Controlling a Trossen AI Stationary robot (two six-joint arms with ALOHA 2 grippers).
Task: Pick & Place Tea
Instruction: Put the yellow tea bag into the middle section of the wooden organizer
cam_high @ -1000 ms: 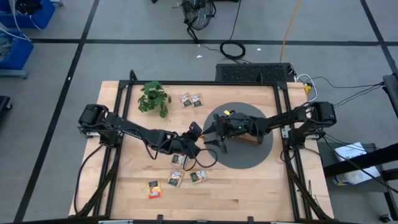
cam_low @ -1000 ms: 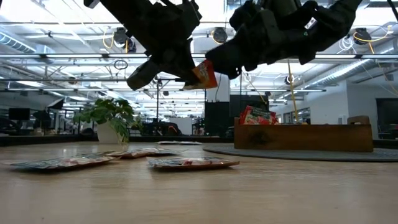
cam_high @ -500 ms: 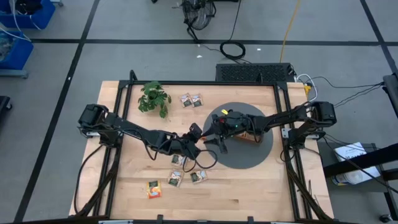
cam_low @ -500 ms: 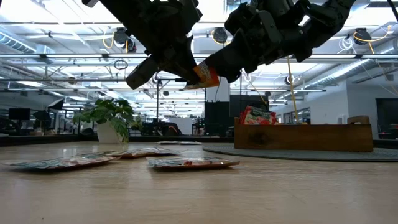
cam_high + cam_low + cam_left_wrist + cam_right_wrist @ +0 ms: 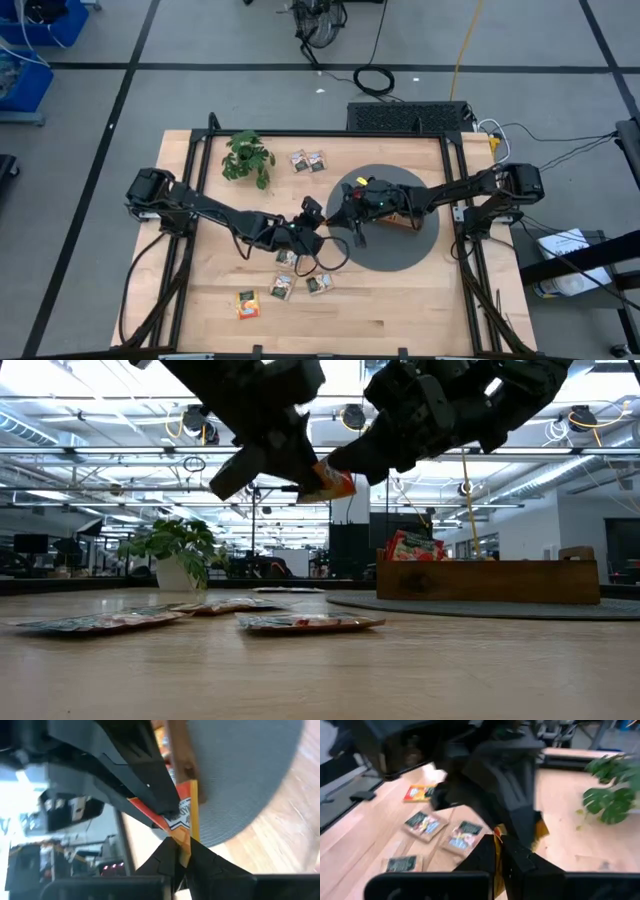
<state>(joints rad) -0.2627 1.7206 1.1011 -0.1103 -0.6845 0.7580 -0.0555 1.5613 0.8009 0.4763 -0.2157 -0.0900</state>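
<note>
While both arms met above the tabletop [image 5: 400, 300] centre, the left tool [image 5: 300, 478] and right tool [image 5: 335, 463] each pinched the same orange-red sachet [image 5: 328, 483], held in the air between them. Other sachets [image 5: 283, 285] lay flat near the front, two [image 5: 308, 160] lay far by the plant [image 5: 247, 157], and more stood in the tray [image 5: 487, 580] on the grey mat [image 5: 400, 255].
</note>
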